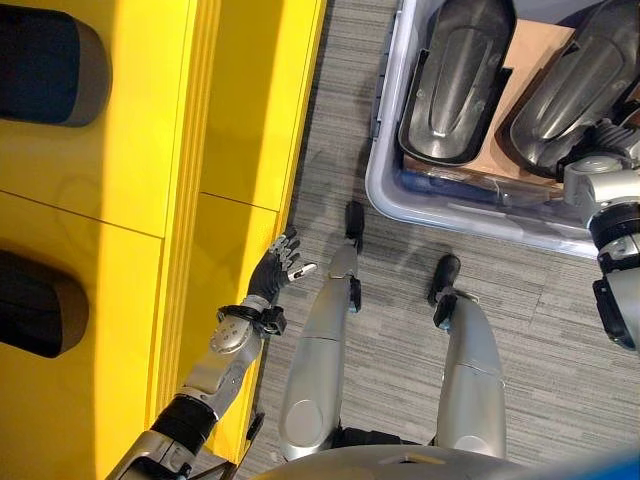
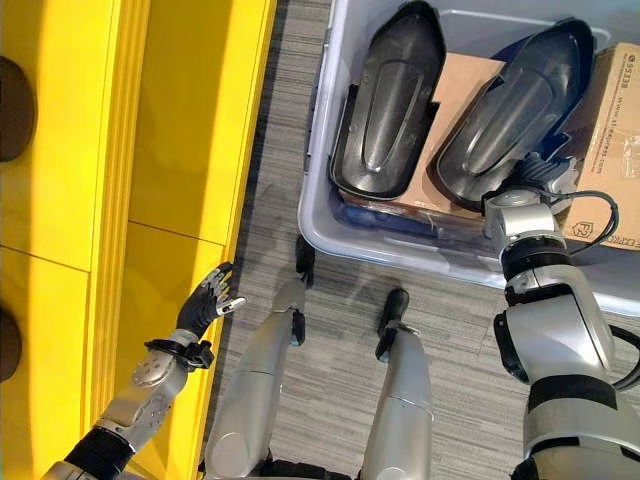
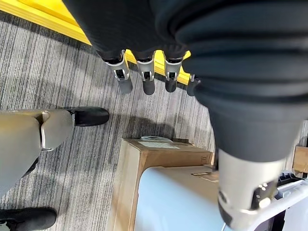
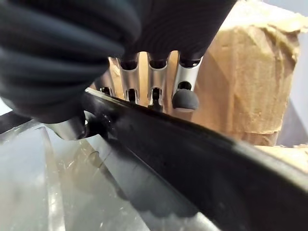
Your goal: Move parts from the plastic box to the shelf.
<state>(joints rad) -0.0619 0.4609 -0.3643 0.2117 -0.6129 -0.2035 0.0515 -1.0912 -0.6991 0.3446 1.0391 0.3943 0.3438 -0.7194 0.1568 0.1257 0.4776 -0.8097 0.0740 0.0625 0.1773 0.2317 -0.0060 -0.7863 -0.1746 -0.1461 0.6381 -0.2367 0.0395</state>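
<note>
Overhead, seen from the robot's head:
Plastic box: one clear plastic box (image 2: 320, 225) on the grey carpet at about one o'clock; its near rim lies just ahead of the robot.
Parts in box: two dark moulded parts; the left part (image 2: 388, 100) and the right part (image 2: 510, 115) lie side by side, both tilted toward one o'clock, on brown cardboard (image 2: 455, 85).
Cardboard carton: one carton (image 2: 625, 150) at the box's three o'clock side, touching the right part's far edge as far as I can tell.
Shelf: one yellow shelf (image 1: 130, 150) along nine o'clock; two dark parts (image 1: 45, 65) already sit on its levels, at ten and eight o'clock, both cut off by the edge.
Right hand: the right hand (image 4: 154, 86) is at the near end of the right part; the fingers (image 4: 185, 96) hook over the part's black rim, thumb below, not yet closed on it.
Left hand: the left hand (image 1: 280, 268) hangs beside the shelf's front edge at seven o'clock; fingers relaxed and spread, holding nothing.
</note>
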